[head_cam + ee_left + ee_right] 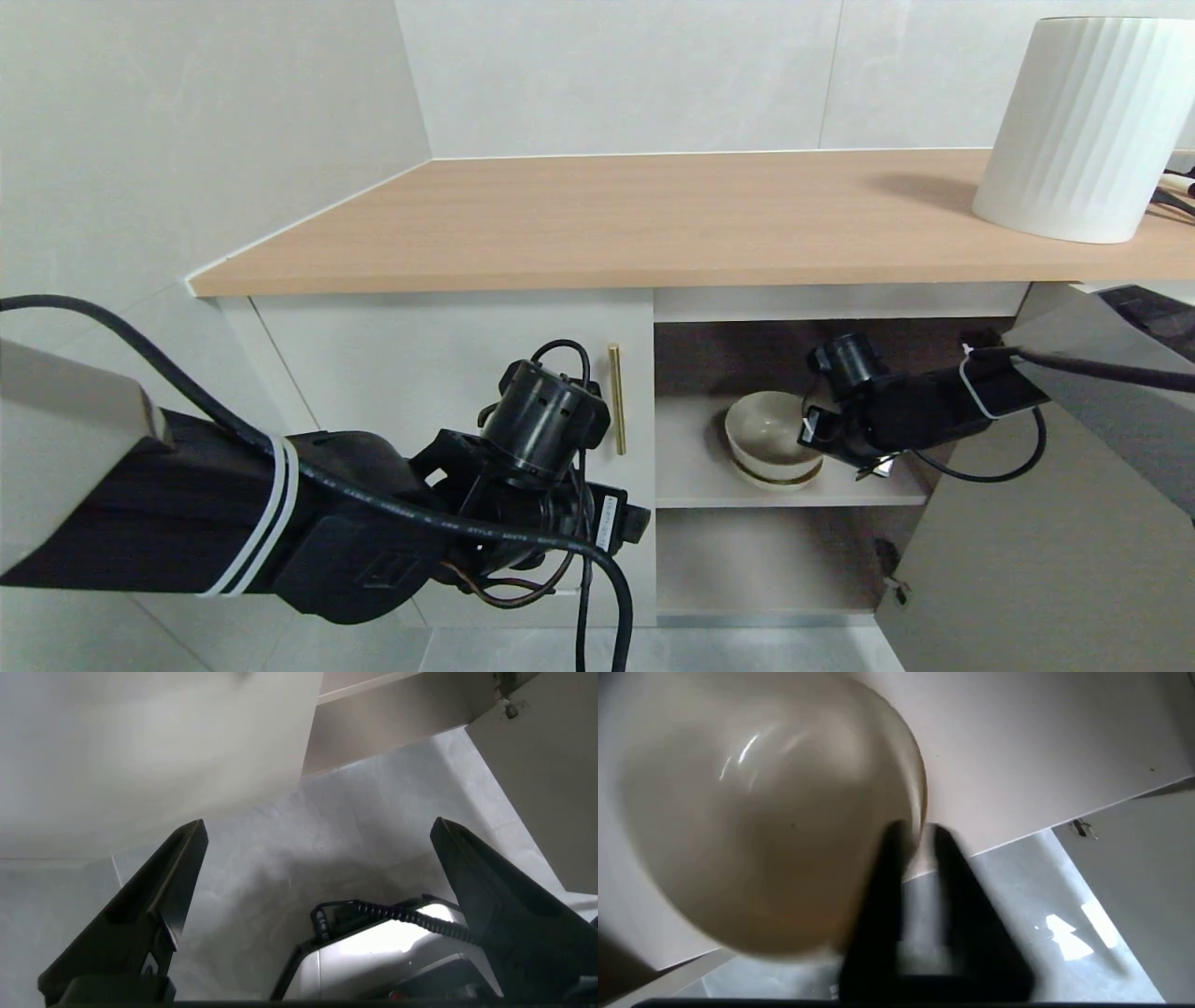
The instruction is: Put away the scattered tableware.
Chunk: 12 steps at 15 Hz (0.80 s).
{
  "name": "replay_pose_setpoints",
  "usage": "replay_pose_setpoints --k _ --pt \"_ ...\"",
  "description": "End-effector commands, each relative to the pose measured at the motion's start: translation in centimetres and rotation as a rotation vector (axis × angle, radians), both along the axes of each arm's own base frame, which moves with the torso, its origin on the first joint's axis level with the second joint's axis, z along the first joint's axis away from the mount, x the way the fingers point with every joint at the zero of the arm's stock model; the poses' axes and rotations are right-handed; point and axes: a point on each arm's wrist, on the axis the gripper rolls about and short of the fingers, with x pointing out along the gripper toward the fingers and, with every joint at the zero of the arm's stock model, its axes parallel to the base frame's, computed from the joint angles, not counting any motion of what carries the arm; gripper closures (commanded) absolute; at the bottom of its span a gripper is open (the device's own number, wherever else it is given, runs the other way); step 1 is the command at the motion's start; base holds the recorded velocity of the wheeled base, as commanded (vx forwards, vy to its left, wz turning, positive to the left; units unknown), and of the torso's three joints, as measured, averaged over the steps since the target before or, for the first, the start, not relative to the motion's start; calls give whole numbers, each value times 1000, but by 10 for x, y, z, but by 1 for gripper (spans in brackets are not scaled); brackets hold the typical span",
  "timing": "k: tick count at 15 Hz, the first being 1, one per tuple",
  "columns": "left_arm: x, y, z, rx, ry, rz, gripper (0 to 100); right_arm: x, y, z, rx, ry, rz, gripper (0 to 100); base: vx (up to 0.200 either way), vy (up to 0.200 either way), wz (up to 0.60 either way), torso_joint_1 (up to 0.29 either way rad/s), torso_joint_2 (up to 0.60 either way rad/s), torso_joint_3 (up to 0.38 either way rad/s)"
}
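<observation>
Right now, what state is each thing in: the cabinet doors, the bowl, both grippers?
left door: shut.
right door: swung open.
bowl: tilted on the shelf, rim between the parted fingers.
right gripper: slightly open and opening, at the bowl's rim.
left gripper: open, empty.

Item 1: bowl (767, 434). Round, cream-coloured and glossy, with a plain, empty interior. It is located on the upper shelf (691, 478) of the open cabinet compartment (803, 560), near the shelf's middle. It is tilted, and in the head view the opening faces up and toward the camera. The rim is between the right gripper's opening fingers at its 3 o'clock point, with one finger inside the rim and one outside.

Item 2: lower piece (780, 480). Cream, with a darker edge line. It lies flat on the same shelf directly under the bowl. Its rim is exposed at the bowl's 6 o'clock side. Whether it is a plate or a bowl cannot be determined.
</observation>
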Motion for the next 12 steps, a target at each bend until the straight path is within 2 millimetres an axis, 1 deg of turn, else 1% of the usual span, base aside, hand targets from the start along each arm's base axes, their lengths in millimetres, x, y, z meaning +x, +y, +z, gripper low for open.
replay_pose_setpoints --k 1,5,7,9,11,12 --pt "0 0 0 0 1 1 0 1 1 -2 -2 4 2 0 0 0 0 0 0 0" --pt "0 0 -1 2 1 3 0 0 2 -2 0 6 8 0 0 0 0 0 0 0" --pt "1 1 0 0 0 6 0 -2 3 2 1 4 11 0 0 0 0 0 0 0" --pt "2 2 -1 -3 3 15 0 -13 10 11 3 13 40 0 0 0 0 0 0 0" --pt "2 2 -1 -31 15 44 0 -31 19 26 -4 35 77 0 0 0 0 0 0 0" --pt "1 2 0 -31 15 46 0 -35 21 30 -7 42 84 0 0 0 0 0 0 0"
